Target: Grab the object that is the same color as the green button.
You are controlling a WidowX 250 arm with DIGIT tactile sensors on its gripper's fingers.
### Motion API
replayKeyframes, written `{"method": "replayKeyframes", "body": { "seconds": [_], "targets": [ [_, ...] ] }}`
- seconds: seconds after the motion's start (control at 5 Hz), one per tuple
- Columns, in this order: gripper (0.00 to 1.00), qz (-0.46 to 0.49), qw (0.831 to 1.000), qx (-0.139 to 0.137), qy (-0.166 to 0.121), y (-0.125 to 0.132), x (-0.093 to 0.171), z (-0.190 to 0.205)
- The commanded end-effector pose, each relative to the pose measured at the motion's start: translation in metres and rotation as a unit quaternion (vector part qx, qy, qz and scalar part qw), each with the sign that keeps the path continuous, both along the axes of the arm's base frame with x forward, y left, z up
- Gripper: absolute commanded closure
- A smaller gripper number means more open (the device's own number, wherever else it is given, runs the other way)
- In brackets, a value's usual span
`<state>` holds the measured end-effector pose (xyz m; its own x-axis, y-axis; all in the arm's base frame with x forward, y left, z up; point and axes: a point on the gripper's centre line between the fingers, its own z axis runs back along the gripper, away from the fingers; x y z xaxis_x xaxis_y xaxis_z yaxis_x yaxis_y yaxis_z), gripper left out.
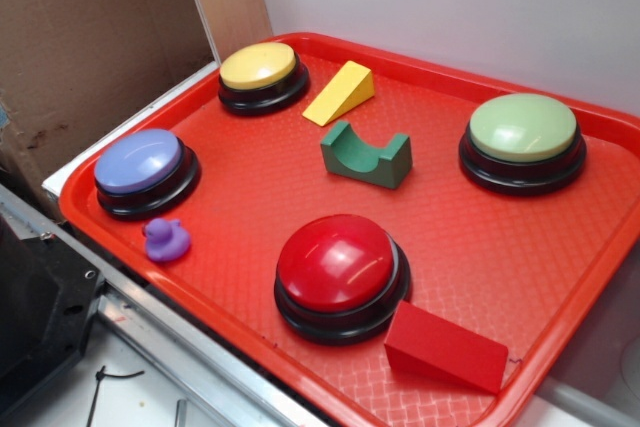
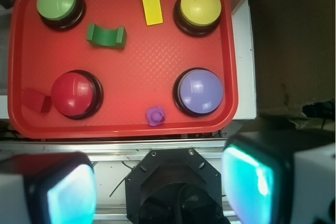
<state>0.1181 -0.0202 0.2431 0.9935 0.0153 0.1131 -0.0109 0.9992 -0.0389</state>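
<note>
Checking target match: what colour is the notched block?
Dark green, deeper than the pale green button; clearest in exterior view.

In the wrist view, the claw point(image 2: 160, 184) shows two broad, blurred fingers point(image 2: 60, 190) with pale grey outer shells and glowing cyan inner faces. Between them sits a black octagonal plastic base point(image 2: 173, 182) dotted with small screws, a dark cable inside.

Robot lab: button tray point(image 1: 560, 332), cardboard backdrop point(image 1: 90, 37)
</note>
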Motion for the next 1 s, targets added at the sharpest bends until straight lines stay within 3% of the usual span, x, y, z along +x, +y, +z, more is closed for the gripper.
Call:
{"method": "replayKeyframes", "body": {
  "seconds": [0.0, 0.2, 0.4, 0.6, 0.8],
  "targets": [
    [0.0, 0.0, 1.0, 0.0, 0.0, 0.0, 0.0, 0.0],
    [0.0, 0.018, 1.0, -0.002, -0.011, 0.004, 0.029, 0.003],
    [0.0, 0.023, 1.0, 0.007, -0.002, 0.006, 0.058, -0.001],
    [0.0, -0.102, 0.994, 0.015, 0.027, -0.013, 0.089, -0.012],
    [0.0, -0.226, 0.971, 0.043, 0.07, -0.043, 0.101, -0.025]
  ]
}}
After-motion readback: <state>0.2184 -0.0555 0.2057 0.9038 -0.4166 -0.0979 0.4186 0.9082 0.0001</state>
